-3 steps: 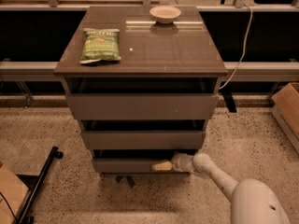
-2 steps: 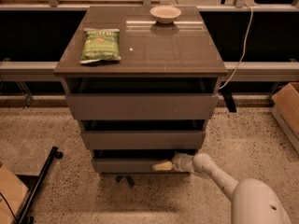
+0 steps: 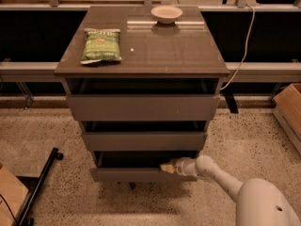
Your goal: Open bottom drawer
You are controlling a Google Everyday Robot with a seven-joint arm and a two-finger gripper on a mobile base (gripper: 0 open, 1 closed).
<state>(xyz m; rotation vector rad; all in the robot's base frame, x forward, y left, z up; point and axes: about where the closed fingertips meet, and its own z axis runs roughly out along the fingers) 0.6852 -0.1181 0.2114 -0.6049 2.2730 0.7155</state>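
The bottom drawer (image 3: 136, 174) is the lowest of three flat grey-brown fronts in the cabinet. It stands a little way out, with a dark gap showing above its front. My gripper (image 3: 167, 168) is at the top edge of this drawer front, right of its middle, its tan tip resting against the edge. The white arm (image 3: 221, 175) runs in from the lower right corner.
A green snack bag (image 3: 100, 44) and a small white bowl (image 3: 166, 13) lie on the cabinet top (image 3: 155, 51). The middle drawer (image 3: 143, 141) and top drawer (image 3: 141, 107) sit above. A black stand (image 3: 40, 185) is at floor left, a cardboard box (image 3: 289, 109) at right, and a white cable (image 3: 240, 55) hangs beside the cabinet.
The bottom drawer front has come forward slightly, widening the dark gap above it. My gripper has stayed at its top edge and moved with it.
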